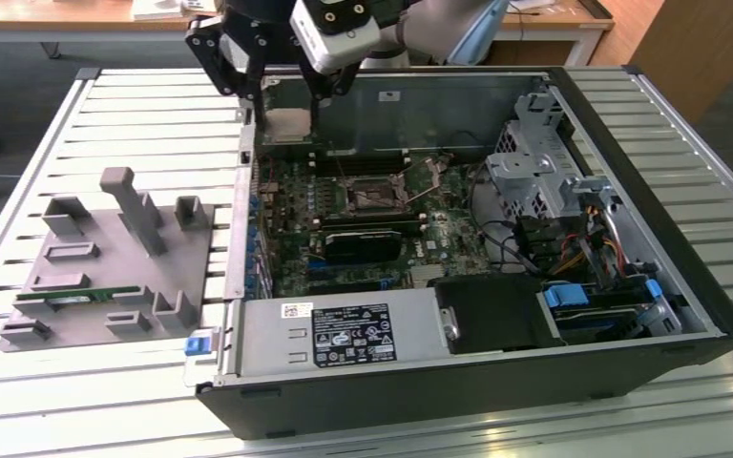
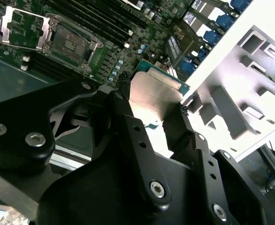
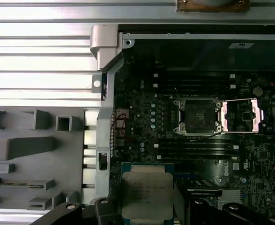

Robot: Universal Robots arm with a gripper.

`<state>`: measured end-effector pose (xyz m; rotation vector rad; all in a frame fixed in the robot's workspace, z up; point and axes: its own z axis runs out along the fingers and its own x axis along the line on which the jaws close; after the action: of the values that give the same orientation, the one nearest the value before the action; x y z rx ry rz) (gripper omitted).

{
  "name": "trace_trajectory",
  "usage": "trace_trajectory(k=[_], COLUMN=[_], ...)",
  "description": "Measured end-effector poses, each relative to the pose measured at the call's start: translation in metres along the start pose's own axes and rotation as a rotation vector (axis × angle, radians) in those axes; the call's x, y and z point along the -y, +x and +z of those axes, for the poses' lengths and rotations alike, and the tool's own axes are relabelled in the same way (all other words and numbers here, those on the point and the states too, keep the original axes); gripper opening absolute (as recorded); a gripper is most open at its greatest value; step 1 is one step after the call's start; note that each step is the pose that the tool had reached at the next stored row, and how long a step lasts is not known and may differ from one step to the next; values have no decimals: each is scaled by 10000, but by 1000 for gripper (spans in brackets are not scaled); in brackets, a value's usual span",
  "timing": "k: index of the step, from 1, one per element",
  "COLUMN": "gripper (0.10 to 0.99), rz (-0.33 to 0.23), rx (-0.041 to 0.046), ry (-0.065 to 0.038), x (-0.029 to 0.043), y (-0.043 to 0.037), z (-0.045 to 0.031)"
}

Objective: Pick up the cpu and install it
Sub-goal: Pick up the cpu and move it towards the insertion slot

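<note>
Silver-grey lid up, green rim showing: the cpu (image 2: 151, 89), pinched by two opposite edges in the black gripper (image 2: 152, 105), jaws clamped on it. Held in the air near the case wall (image 1: 241, 181), on the exterior view's left side of the open computer. Not over the socket (image 3: 197, 116); well apart from it, with memory slots (image 3: 194, 151) in between. Socket bare, load plate (image 3: 240, 116) flipped open just beside it.

Now the hazards, all judgement. Thin grip on slick metal edges: could slide or twist loose with any jolt. Could arrive rotated or off-square and press down on the socket's fine contacts, bending them. Could clip the case wall or that raised load plate on a low path. Could tilt in the fingers (image 2: 128, 126) and meet the socket corner-first. Cannot make out the chip's orientation mark, so no telling whether lined up right.
</note>
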<state>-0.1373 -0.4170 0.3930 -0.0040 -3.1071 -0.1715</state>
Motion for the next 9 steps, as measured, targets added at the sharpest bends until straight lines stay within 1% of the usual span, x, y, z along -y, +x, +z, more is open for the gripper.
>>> trace_trajectory(k=[9], gripper=[529], rz=[-1], rx=[0], ry=[0], x=[-1], y=[-143], z=[-4])
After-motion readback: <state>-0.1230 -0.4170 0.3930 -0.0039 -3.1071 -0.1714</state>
